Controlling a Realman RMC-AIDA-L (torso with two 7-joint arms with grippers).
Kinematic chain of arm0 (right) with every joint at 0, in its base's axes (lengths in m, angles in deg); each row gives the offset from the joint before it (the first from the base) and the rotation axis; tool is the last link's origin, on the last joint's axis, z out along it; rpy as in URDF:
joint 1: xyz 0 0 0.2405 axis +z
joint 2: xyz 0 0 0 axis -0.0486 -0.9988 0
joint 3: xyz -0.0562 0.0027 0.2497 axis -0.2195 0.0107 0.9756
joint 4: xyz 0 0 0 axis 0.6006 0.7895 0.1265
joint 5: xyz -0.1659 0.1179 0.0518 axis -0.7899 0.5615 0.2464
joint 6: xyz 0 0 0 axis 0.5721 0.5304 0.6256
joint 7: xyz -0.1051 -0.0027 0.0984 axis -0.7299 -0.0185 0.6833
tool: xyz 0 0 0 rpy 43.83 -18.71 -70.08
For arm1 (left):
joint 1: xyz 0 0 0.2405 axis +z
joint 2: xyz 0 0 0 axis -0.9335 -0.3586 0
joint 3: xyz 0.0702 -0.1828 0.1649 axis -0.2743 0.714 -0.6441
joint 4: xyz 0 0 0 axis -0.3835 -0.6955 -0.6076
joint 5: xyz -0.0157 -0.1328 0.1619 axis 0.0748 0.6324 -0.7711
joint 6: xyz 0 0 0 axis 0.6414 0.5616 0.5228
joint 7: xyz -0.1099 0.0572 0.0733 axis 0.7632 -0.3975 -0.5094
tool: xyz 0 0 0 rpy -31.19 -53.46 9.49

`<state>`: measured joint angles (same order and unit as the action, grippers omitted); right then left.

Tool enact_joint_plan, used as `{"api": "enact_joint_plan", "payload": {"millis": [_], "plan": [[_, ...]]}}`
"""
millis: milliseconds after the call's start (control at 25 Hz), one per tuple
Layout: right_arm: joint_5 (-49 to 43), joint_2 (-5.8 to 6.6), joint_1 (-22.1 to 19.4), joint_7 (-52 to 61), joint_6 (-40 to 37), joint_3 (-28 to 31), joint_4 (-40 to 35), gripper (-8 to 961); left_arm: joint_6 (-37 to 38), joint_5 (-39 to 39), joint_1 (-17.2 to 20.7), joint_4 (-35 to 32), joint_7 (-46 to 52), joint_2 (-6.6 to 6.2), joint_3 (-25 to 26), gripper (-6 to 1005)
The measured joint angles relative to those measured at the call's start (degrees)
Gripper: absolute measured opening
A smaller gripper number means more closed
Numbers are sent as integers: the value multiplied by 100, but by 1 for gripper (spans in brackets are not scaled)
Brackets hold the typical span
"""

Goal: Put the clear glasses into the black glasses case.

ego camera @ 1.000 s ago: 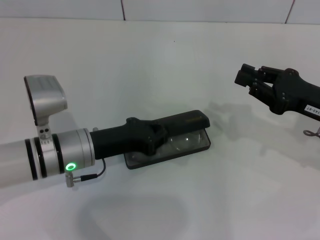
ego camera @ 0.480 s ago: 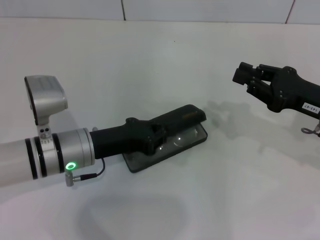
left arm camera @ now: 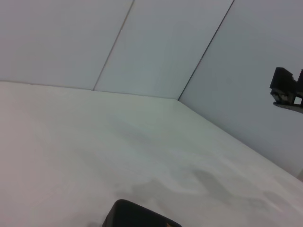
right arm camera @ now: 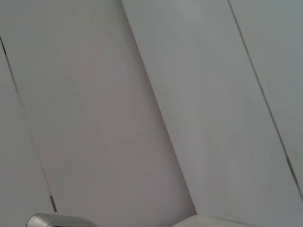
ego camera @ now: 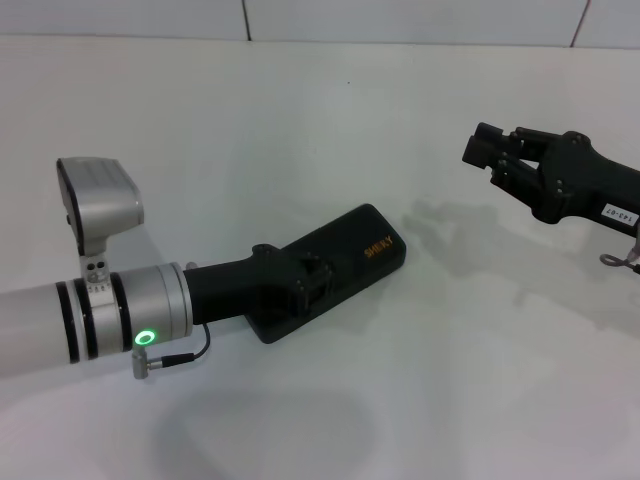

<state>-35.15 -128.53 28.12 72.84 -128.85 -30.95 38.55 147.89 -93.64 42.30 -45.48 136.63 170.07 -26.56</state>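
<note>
The black glasses case (ego camera: 365, 250) lies closed on the white table, its lid down and the orange lettering facing up. Its end also shows in the left wrist view (left arm camera: 137, 218). The clear glasses are hidden; none of the views shows them. My left gripper (ego camera: 300, 285) rests on top of the lid at the case's near-left end. My right gripper (ego camera: 482, 152) hangs partly open and empty in the air, well to the right of the case and above the table. It also shows far off in the left wrist view (left arm camera: 285, 90).
The white table (ego camera: 330, 130) runs back to a tiled white wall. A grey camera housing (ego camera: 100, 200) sits on my left wrist, with a thin cable (ego camera: 185, 350) looping below it.
The case lid has swung down from half open to fully closed under my left gripper, covering the glasses that showed inside. My right gripper drifted slightly left.
</note>
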Motion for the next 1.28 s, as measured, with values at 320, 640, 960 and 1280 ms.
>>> {"api": "enact_joint_plan", "payload": {"millis": [320, 640, 960, 1280], "plan": [[0, 17, -40, 0, -17, 0, 0, 314, 882, 38, 299, -829, -409, -24, -6, 64], [-62, 46, -27, -80, -114, -66, -52, 319, 1331, 56, 1202, -2400, -872, -53, 59, 66], [-1556, 16, 50, -378, -490, -276, -942, 325, 1548, -89, 1563, -2641, -962, -129, 637, 178], [-1638, 0, 129, -329, -58, -864, -1537, 542, 1956, -494, 1684, -2639, -771, -295, 801, 534]]}}
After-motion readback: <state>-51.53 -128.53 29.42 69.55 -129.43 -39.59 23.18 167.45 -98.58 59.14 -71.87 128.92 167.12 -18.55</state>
